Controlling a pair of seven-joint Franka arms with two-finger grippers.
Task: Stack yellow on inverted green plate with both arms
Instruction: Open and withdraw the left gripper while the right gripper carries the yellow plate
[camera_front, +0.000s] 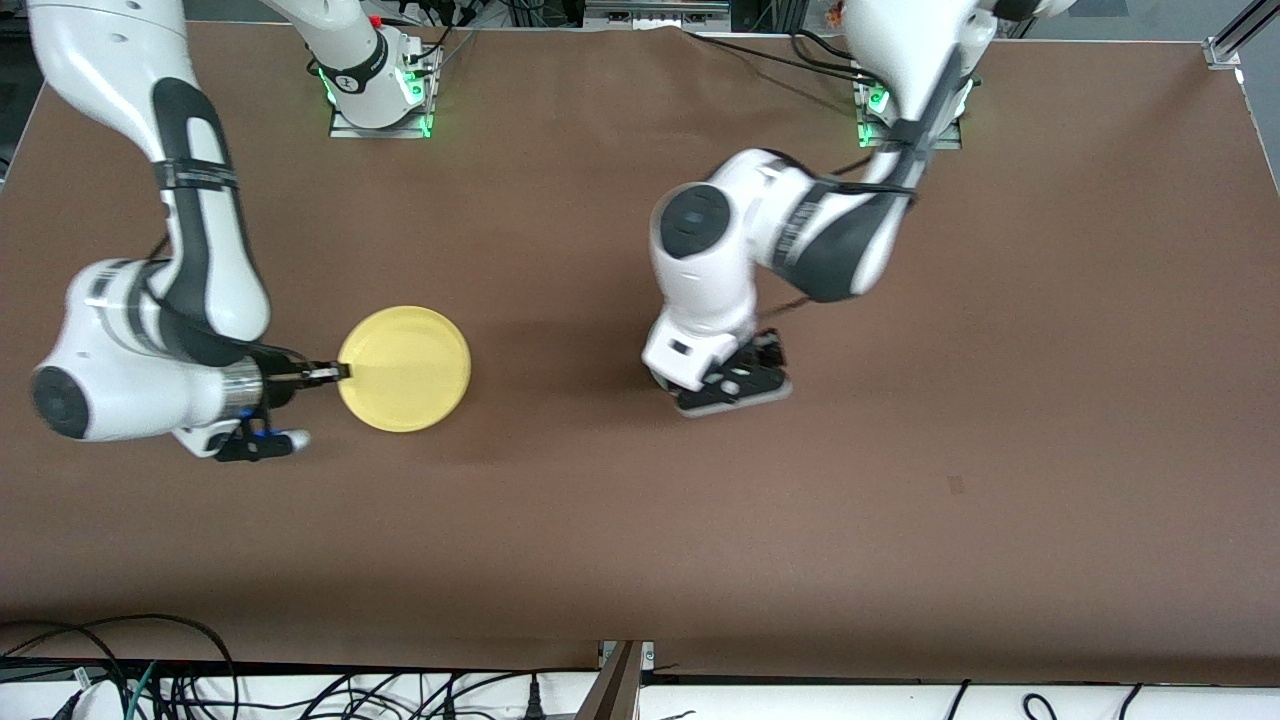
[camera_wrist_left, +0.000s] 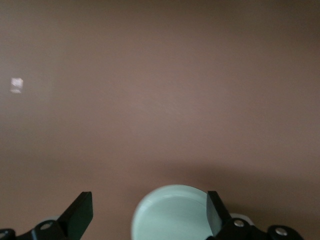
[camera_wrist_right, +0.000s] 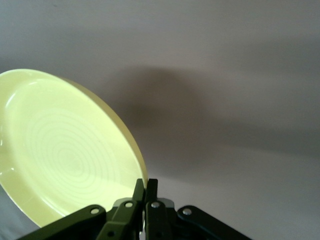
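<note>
The right gripper (camera_front: 335, 372), at the middle left of the front view, has its two fingers pinched shut on the rim of the yellow plate (camera_front: 405, 368). In the right wrist view the yellow plate (camera_wrist_right: 65, 150) hangs tilted in the air, a dark shadow falling on the brown table (camera_wrist_right: 240, 100) beneath it, so it looks lifted clear and carried by that one edge alone.

The left gripper (camera_front: 735, 385) sits just right of centre in the front view, pointing down high over the table (camera_front: 900, 500). Its own camera shows the two fingers (camera_wrist_left: 80, 212) spread wide apart, empty, with the pale green plate (camera_wrist_left: 170, 212) lying on the table between them at the bottom edge of that picture. In the front view the arm's wrist hides that plate entirely. Whether it lies rim up or already turned over I cannot tell for certain; it seems to show its hollow side.

Both plates look like thin, light, stiff plastic with a smooth, probably slippery surface. A plate this shallow offers only the low rim to hold, and a pinch at one edge lets it swing or slip, so I would expect slow moves to suit it. For the green plate, the rim nearest the fingers seems the only sensible hold, since a plate lying flat leaves little room for a finger under its edge.
</note>
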